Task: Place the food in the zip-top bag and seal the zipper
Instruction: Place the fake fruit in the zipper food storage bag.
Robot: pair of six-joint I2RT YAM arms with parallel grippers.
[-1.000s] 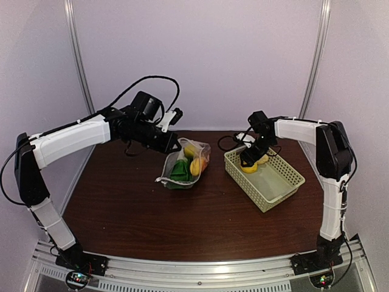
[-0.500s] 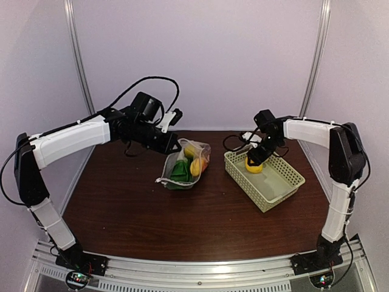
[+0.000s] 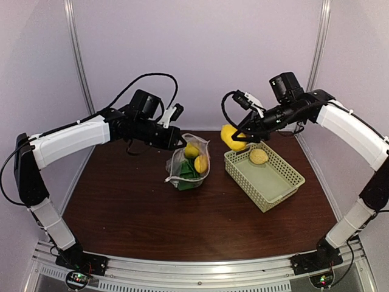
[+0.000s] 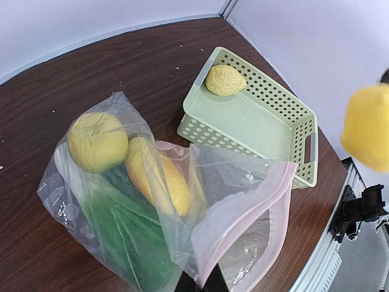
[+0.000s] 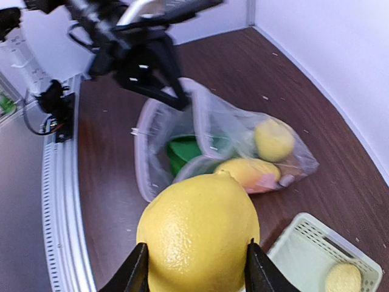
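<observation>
My left gripper (image 3: 180, 143) is shut on the mouth edge of the clear zip-top bag (image 3: 189, 163) and holds it up and open; its jaws show pinching the pale zipper strip (image 4: 243, 210). Inside the bag lie a yellow lemon-like piece (image 4: 97, 141), an orange-yellow piece (image 4: 159, 179) and the green leafy vegetable (image 4: 124, 234). My right gripper (image 3: 238, 137) is shut on a yellow lemon (image 5: 197, 234) and holds it in the air between the bag and the basket. A pale bumpy potato (image 3: 258, 156) lies in the basket.
The pale green lattice basket (image 3: 276, 185) stands right of the bag, its far corner near my right gripper. Walls close the back and sides. A metal rail (image 3: 200, 274) runs along the table's near edge.
My right gripper has lifted the yellow lemon out of the basket and carried it up and left toward the bag. My left gripper has raised the bag's mouth slightly.
</observation>
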